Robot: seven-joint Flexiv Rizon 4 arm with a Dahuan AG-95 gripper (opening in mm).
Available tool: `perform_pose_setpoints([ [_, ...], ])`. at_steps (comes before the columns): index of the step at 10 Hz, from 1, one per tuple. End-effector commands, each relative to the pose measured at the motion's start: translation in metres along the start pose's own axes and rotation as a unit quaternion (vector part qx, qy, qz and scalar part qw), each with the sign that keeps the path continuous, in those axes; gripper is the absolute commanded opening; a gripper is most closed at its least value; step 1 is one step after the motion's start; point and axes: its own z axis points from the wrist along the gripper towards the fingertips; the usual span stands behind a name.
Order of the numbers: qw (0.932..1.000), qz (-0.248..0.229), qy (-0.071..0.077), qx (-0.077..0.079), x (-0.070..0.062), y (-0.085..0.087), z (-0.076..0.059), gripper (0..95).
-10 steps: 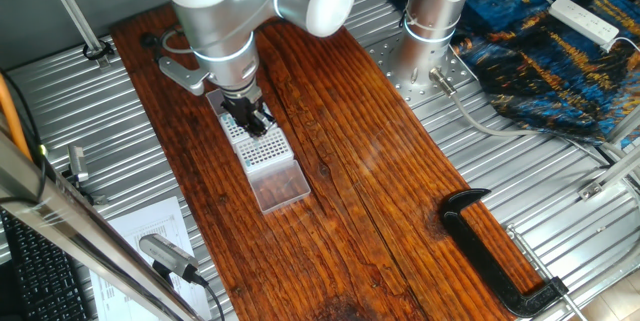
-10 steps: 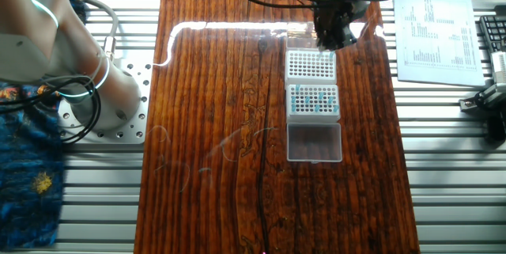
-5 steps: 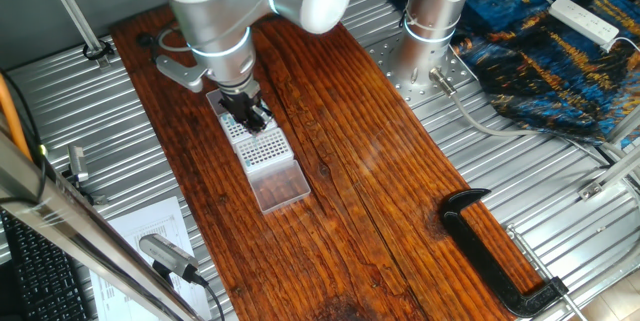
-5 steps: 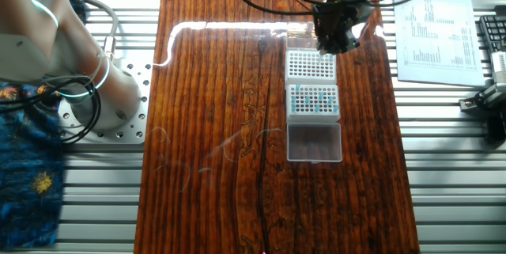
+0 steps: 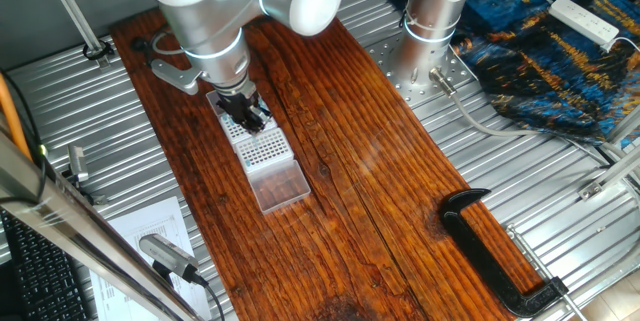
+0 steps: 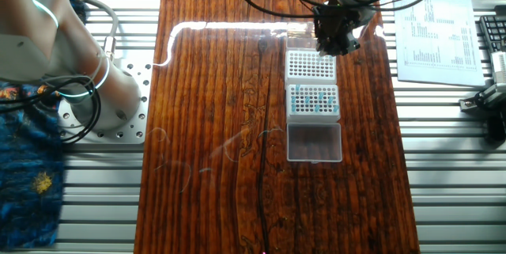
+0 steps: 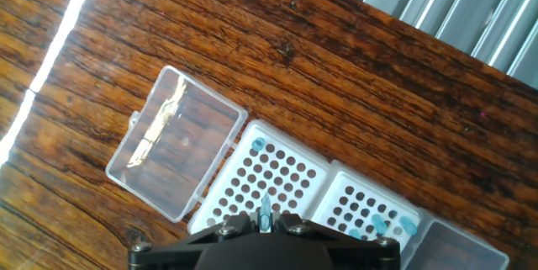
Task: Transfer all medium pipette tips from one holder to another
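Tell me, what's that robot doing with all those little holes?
The robot is moving tiny blue-topped pipette tips from one white holder into another white holder. Its hand hovers by the far edge of the second holder, with what looks like one thin tip between its fingers. That holder is mostly bare holes, with one blue tip showing in a corner. A clear lid lies open beside the first holder.

The counter [image 6: 221, 111] is dark wood, shiny with lines in it. Around it sits ribbed grey metal [image 6: 443, 175]. The clear box lid [image 7: 172, 156] is smooth, shiny plastic. The white holder [image 7: 277, 177] looks like plastic too.
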Motion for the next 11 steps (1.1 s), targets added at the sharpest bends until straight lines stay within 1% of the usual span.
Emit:
perform_pose_setpoints([
  [1,1.0000,-0.002,-0.002,-0.003,-0.0011,0.0008,0.0004,0.0],
  [4,1.0000,-0.004,-0.003,-0.004,-0.0021,0.0002,0.0038,0.0],
  [6,1.0000,-0.004,-0.005,-0.005,-0.0023,0.0006,0.0039,0.0],
  [11,1.0000,-0.004,-0.005,-0.005,-0.0035,0.0035,0.0035,0.0],
])
